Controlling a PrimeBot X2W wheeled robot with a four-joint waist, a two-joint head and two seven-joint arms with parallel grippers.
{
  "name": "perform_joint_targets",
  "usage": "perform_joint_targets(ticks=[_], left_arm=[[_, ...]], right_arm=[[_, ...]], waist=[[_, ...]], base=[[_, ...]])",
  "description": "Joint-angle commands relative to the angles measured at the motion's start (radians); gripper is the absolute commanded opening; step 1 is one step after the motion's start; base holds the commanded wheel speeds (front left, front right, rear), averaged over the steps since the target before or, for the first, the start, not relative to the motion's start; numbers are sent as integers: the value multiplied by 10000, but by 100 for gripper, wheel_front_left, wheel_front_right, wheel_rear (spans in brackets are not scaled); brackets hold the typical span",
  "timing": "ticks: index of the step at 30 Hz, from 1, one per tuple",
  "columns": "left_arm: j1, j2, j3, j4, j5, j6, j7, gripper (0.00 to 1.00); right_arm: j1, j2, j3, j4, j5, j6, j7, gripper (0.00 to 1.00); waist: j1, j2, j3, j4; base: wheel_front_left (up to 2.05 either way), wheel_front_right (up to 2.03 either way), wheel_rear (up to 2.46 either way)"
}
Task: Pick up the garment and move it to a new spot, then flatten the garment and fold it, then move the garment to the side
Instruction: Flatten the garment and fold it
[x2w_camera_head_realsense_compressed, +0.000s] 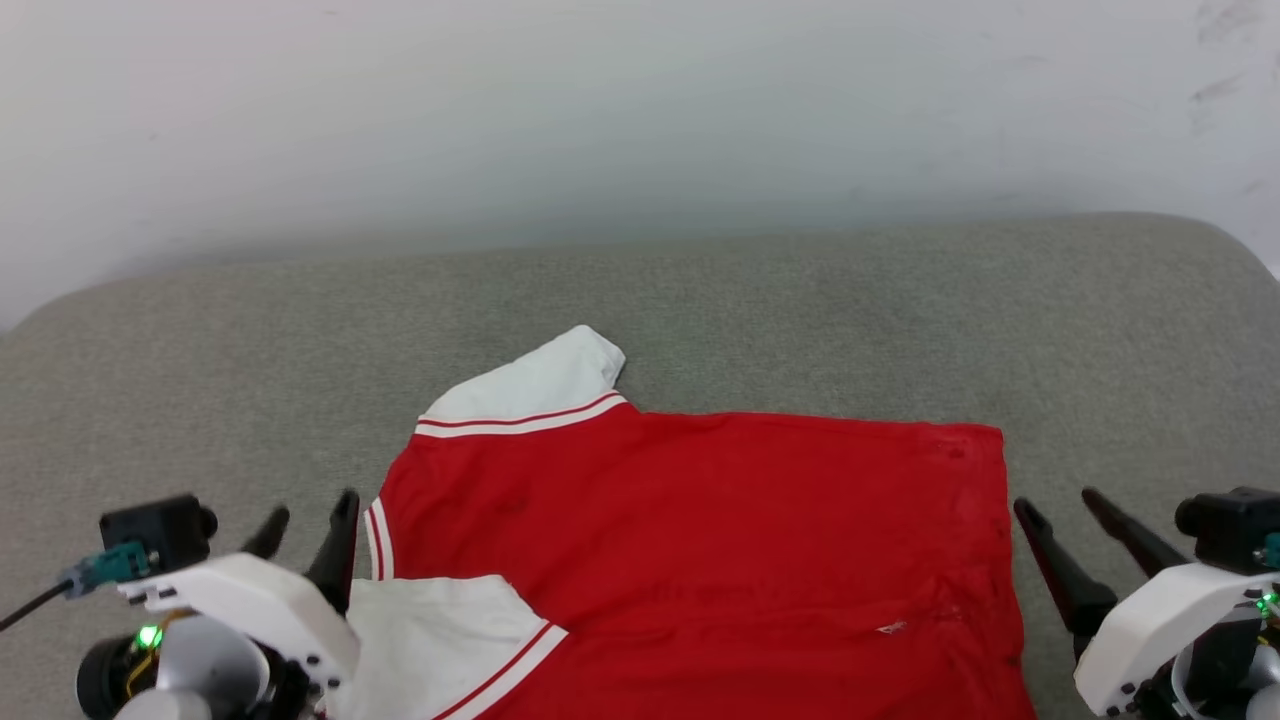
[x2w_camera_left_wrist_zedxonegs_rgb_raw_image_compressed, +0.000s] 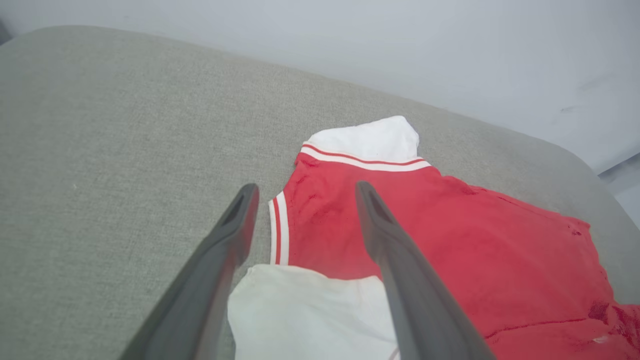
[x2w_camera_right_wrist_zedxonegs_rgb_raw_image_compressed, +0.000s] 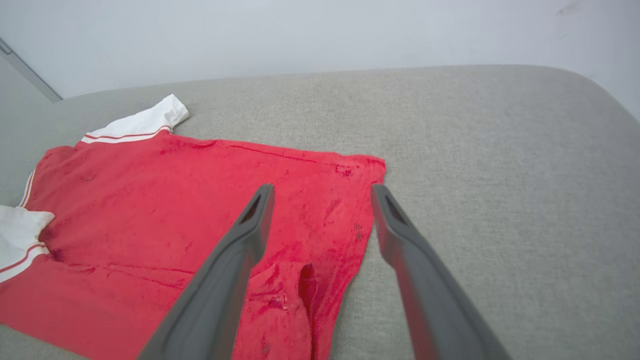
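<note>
Finds shirt (x2w_camera_head_realsense_compressed: 700, 520) spread flat on near side of grey cushion (x2w_camera_head_realsense_compressed: 800, 300), stretched left to right, near sleeve (x2w_camera_head_realsense_compressed: 440, 620) lying over body. Flanks it with left gripper (x2w_camera_head_realsense_compressed: 311, 506) and right gripper (x2w_camera_head_realsense_compressed: 1056, 499), fingers wide apart, empty; likely poised for fold.

Bench (x2w_camera_head_realsense_compressed: 820, 300): grey-green woven fabric cover, rounded far corners. Wall (x2w_camera_head_realsense_compressed: 600, 110) behind: plain, pale, dark scuff marks (x2w_camera_head_realsense_compressed: 1215, 88) upper right. Light soft, even.
</note>
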Motion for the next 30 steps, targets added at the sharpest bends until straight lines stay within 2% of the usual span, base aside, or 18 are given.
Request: perform_joint_targets(ticks=[1,8,12,16,20,25,30], left_arm=[[-332,-79,-1,-19,218,35,-263,100],[-2205,-290,-55,545,941,-136,-1284,100],[-3540,-250,-78,1227,974,-415,-1212,100],[-4886,-146,-121,2194,625,-900,-612,100],[-6052,82,-461,3138,328,-1523,543,100],[-7192,562,-1102,4045,-1,-2315,2660,100],[-8069,1062,-1685,4652,-41,-2666,4655,100]], right_arm=[[-101,125,-118,-173,-218,-4,-256,100],[-631,644,-405,-1172,-1093,-2,-1141,100],[-1039,855,-380,-1478,-1283,-4,-1359,100],[-1492,997,-148,-1530,-1315,-4,-1593,100],[-1832,1100,72,-1327,-1326,-4,-1692,100],[-2151,1187,322,-1076,-1307,-4,-1854,100],[-2335,1261,481,-959,-1190,-4,-1968,100]], waist=[[0,-1,119,-135],[0,-1,1181,-708],[0,-1,2011,-1040],[0,-1,2643,-1348],[0,-1,3052,-1684],[0,-1,3360,-2091],[0,-1,3728,-2452]], base=[[0,0,0],[0,0,0],[0,0,0],[0,0,0],[0,0,0],[0,0,0],[0,0,0]])
